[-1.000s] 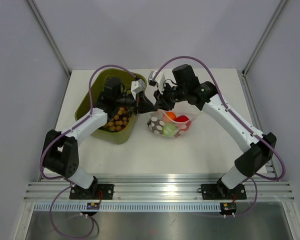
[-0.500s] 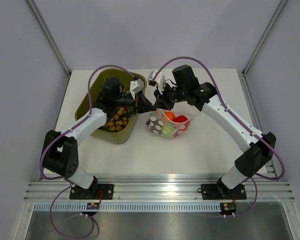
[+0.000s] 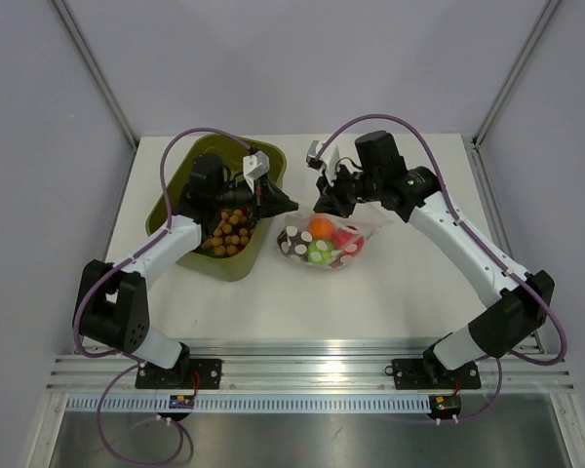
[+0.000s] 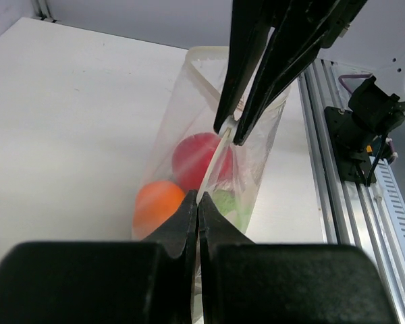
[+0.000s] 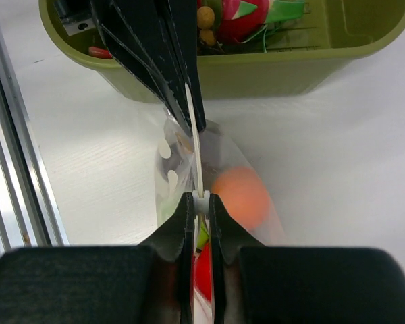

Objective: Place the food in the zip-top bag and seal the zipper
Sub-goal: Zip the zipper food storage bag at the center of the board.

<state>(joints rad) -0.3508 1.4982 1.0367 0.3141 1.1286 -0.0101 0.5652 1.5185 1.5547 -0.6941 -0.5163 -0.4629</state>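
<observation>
As left fingers [image 4: 183, 226] and right fingers [image 5: 181, 229] pinch the zipper [image 5: 193, 155], tub [image 3: 236, 265] just beside.

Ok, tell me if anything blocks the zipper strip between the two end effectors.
Nothing visible does. The left end effector and right end effector both pinch the zipper, and the strip between them runs bare; the food sits lower in the zip-top bag.

Green food [image 4: 233, 204] partly hidden behind the left jaws, tub [image 5: 256, 74] cropped by top edge in the right wrist view
</observation>
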